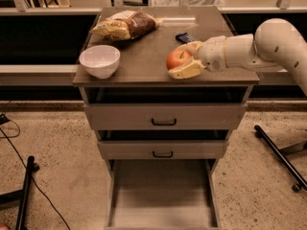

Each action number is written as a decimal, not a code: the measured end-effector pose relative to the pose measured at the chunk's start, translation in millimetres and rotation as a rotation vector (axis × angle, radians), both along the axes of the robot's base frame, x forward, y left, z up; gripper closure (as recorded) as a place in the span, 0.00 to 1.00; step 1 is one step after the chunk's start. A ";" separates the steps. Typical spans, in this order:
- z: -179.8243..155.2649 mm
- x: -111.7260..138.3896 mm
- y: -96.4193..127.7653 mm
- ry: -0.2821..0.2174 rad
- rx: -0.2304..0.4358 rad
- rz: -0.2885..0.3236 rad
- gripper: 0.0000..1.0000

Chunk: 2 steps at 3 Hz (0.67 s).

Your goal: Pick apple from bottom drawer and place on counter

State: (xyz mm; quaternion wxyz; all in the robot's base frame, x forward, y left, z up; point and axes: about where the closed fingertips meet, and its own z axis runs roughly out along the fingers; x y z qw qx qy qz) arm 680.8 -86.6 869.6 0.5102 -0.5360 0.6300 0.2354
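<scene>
The red apple (pixel 176 59) with a yellowish patch is held between the cream fingers of my gripper (pixel 182 60), just over the front right part of the counter (pixel 144 56). The arm reaches in from the right. The gripper is shut on the apple. I cannot tell whether the apple touches the counter. The bottom drawer (pixel 162 195) stands pulled out below, and its floor is bare.
A white bowl (pixel 100 60) sits at the counter's front left. A bread bag (pixel 125 25) lies at the back left. A dark small object (pixel 185 37) lies behind the gripper. Two upper drawers with black handles (pixel 164 122) are shut. A black stand leg (pixel 280 157) is on the floor at right.
</scene>
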 end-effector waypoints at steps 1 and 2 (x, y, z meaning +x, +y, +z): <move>-0.5 37.0 -8.8 -0.045 0.001 -0.147 0.73; 5.4 50.1 -13.3 -0.074 0.014 -0.197 0.50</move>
